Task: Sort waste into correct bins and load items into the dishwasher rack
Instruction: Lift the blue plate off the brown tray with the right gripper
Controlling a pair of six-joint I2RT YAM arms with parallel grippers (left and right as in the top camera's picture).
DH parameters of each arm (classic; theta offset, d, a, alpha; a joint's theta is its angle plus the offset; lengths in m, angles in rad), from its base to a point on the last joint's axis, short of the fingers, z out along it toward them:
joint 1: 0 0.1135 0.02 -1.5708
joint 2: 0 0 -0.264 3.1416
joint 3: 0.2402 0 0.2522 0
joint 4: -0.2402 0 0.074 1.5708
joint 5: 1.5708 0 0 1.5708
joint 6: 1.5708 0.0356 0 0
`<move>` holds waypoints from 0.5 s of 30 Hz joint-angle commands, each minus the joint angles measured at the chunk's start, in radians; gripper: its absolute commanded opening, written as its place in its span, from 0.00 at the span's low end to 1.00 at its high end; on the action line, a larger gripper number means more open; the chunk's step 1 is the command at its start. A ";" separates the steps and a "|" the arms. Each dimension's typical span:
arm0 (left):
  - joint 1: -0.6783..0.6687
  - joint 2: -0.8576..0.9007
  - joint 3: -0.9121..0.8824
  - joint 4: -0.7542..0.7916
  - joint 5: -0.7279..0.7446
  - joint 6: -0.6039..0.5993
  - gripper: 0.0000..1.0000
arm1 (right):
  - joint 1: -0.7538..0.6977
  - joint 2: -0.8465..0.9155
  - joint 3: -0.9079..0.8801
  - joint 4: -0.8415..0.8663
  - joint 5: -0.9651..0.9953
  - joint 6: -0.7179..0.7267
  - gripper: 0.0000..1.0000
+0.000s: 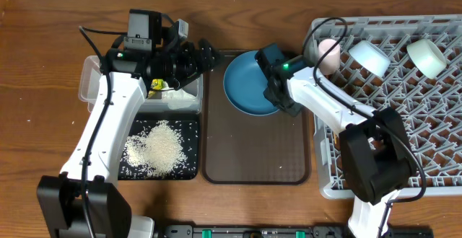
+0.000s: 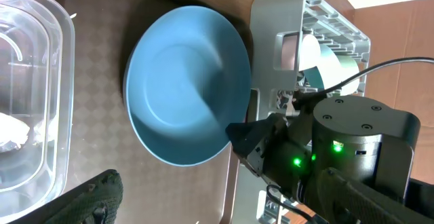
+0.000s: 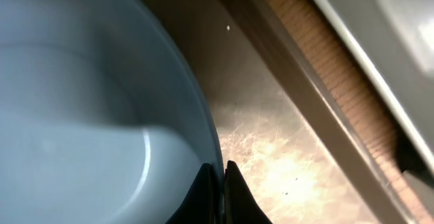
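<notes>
Okay, your right fingers (image 3: 214, 194) are pinching fully together on the rack-side rim of the dark-blue plate (image 1: 245, 86). The plate is sitting over the brown serving tray (image 1: 253, 159). It is looking slightly tilted in the left wrist view, but I'm not able to tell whether it is clear of the tray. Your left fingers (image 1: 206, 54) are hanging spread wide and gripping nothing, just past the clear tub (image 1: 90, 86) and near the plate's far-left edge.

Progress, as I'm reading it:
- The pink cup (image 1: 328, 54), light-blue bowl (image 1: 368, 56) and mint-green bowl (image 1: 426, 56) are sitting in the far row of the dishwasher rack (image 1: 433, 144).
- The napkin (image 1: 184, 97) and snack wrapper (image 1: 157, 86) are lying in the clear tub.
- The rice (image 1: 159, 148) is lying piled in the black tray (image 1: 189, 167).
- No loose waste is showing on the surface (image 1: 43, 50), so sorting is looking finished.
- That is leaving the plate as the one item to load, so you're looking at the last stretch.

What you're dealing with around it:
- The rack's near wall and upright pegs are standing between the plate and any free slot.
- The pink cup is sitting at the rack corner closest to the plate, so a low swing across is risking a knock.
- The right arm's cable (image 1: 328, 21) is looping over that same corner.
- A thin rim pinch on a wide plate is probably going to let it pivot.
</notes>
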 commanded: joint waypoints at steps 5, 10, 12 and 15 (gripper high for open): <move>0.002 -0.011 0.007 0.000 -0.009 0.000 0.95 | -0.006 -0.081 0.052 -0.008 0.119 -0.359 0.01; 0.002 -0.011 0.007 0.000 -0.009 0.000 0.94 | -0.009 -0.197 0.087 -0.009 0.119 -0.658 0.01; 0.002 -0.011 0.007 0.000 -0.009 0.000 0.94 | -0.013 -0.257 0.087 -0.013 0.119 -0.742 0.01; 0.002 -0.011 0.007 0.000 -0.009 0.000 0.94 | -0.020 -0.342 0.087 -0.016 0.122 -0.925 0.01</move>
